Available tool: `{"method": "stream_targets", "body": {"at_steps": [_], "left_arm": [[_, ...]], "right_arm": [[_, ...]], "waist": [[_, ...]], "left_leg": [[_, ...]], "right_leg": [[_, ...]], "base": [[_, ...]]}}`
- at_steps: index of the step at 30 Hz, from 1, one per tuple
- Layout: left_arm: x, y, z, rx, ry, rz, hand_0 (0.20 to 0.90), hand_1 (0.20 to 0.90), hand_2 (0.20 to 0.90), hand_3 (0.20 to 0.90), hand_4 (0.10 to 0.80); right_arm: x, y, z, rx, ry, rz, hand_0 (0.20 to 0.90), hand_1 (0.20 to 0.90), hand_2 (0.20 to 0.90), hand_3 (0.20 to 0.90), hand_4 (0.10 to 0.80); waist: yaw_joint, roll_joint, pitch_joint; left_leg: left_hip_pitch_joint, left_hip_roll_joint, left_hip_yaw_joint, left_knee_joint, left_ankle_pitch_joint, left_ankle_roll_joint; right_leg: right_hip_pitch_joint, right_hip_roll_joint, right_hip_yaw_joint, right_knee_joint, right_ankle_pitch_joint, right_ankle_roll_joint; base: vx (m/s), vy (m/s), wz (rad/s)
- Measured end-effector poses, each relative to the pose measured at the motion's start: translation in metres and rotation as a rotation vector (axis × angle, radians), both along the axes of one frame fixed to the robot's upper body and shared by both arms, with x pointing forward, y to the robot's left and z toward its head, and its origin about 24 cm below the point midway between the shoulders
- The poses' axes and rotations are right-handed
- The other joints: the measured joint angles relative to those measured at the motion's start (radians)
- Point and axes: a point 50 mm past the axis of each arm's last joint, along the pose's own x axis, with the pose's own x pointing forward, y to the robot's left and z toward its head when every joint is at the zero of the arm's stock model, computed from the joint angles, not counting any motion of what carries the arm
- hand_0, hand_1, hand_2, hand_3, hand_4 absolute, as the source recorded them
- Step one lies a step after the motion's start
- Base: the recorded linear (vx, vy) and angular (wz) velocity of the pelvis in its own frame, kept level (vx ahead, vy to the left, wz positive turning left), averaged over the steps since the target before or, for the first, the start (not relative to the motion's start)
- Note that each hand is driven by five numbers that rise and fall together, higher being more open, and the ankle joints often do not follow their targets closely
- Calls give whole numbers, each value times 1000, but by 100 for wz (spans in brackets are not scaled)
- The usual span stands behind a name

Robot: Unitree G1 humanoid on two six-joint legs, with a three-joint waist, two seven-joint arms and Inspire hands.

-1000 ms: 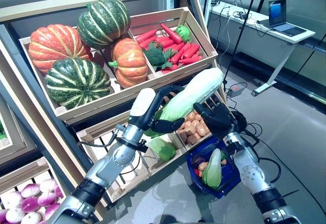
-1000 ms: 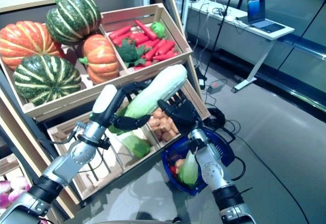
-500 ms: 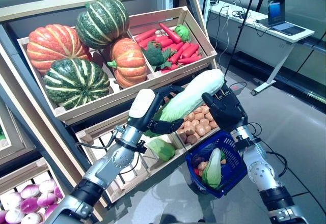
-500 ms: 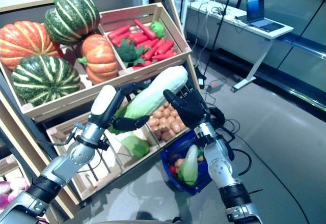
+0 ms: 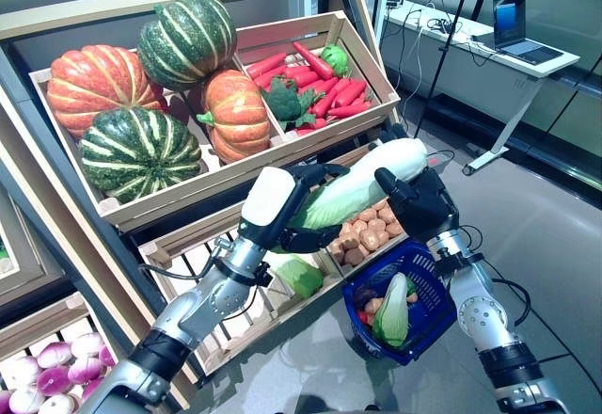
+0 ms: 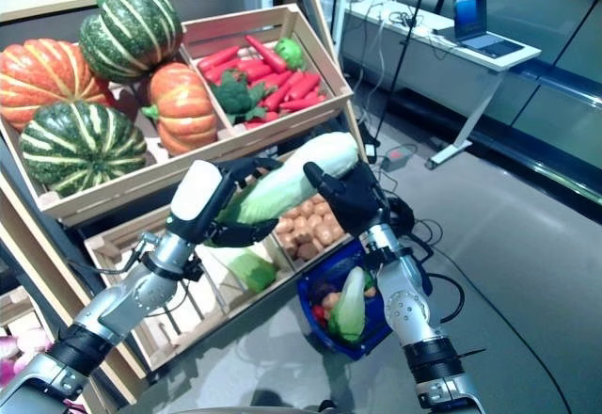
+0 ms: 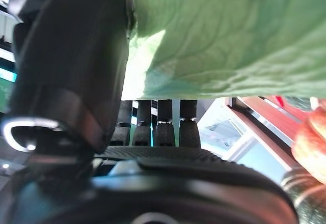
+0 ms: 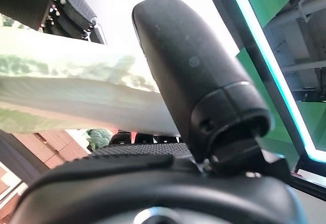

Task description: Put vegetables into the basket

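head stereo: down on shelves, same scene | wrist cams: very close, both on cabbage [image 7: 224,35]

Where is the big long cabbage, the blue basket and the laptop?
long cabbage [image 5: 362,184], left eye view, on its pale middle between the two hands.
blue basket [image 5: 435,309], left eye view, on its right wall.
laptop [image 5: 513,23], left eye view, on its screen.

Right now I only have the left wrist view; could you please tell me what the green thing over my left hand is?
Observer: A long cabbage; the left hand is curled round its leafy end.
Operator: Is the right hand on it too?
Observer: Yes, the right hand grips its white end.
Operator: Where is the basket?
Observer: The blue basket is below the right arm, with a smaller cabbage inside.
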Motion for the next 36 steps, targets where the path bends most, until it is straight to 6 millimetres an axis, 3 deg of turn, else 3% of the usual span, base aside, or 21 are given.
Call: {"method": "stream_targets", "body": {"at_steps": [8, 11, 35, 36], "left_arm": [[-1, -12, 1, -3, -6, -47, 300, 300, 300, 300, 400], [-3, -15, 2, -9, -12, -62, 300, 300, 300, 300, 400], [-5, -23, 0, -44, 2, -78, 300, 300, 300, 300, 400], [-5, -23, 0, -47, 6, -78, 632, 632, 632, 632, 621]], "right_arm": [[0, 2, -1, 63, 9, -11, 900, 900, 900, 900, 800], [0, 2, 0, 89, 6, -16, 300, 300, 300, 300, 400], [0, 7, -1, 131, -5, -29, 300, 300, 300, 300, 400], [0, 7, -1, 131, -5, -29, 300, 300, 300, 300, 400]], "waist": [[0, -3, -8], [0, -5, -14], [1, -7, -25], [2, -7, -25]], "left_leg": [[-1, 0, 0, 0, 0, 0], [-2, 0, 0, 0, 0, 0], [-8, 0, -1, 0, 0, 0], [-9, 0, -1, 0, 0, 0]], "right_leg": [[-1, 0, 0, 0, 0, 0], [-2, 0, 0, 0, 0, 0], [-7, 0, -1, 0, 0, 0], [-8, 0, -1, 0, 0, 0]], "base": [[0, 0, 0], [-24, -2, 0], [2, 0, 0], [0, 0, 0]]}}
